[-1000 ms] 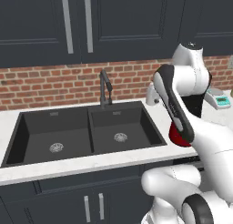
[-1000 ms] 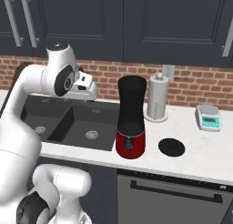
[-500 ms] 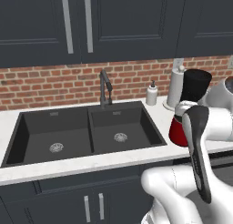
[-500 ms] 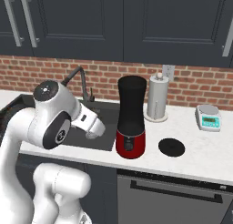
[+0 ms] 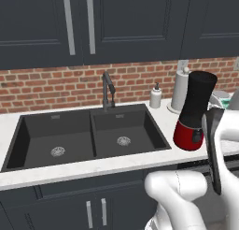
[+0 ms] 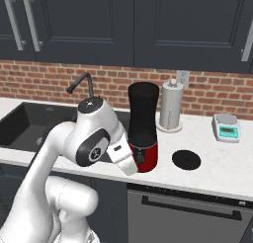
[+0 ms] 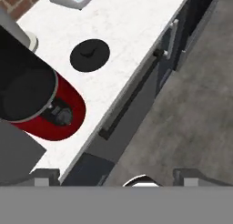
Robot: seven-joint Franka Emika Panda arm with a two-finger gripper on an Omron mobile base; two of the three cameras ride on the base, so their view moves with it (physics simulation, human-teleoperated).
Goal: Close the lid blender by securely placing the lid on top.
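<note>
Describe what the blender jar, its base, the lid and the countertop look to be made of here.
The blender has a jar of opaque matte black, probably plastic, showing no see-through or glare. Its base is glossy red with a soft highlight, likely moulded plastic. The lid is a flat matte black disc, plastic or rubber; the look leaves that open. The countertop is white with faint grey veining, like polished stone or a laminate imitation.

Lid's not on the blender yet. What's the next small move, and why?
Probably swing the gripper out over the lid and lower toward it. The lid lies flat on the counter, right of the blender, untouched, and the fingers hold nothing, aimed at the floor.
</note>
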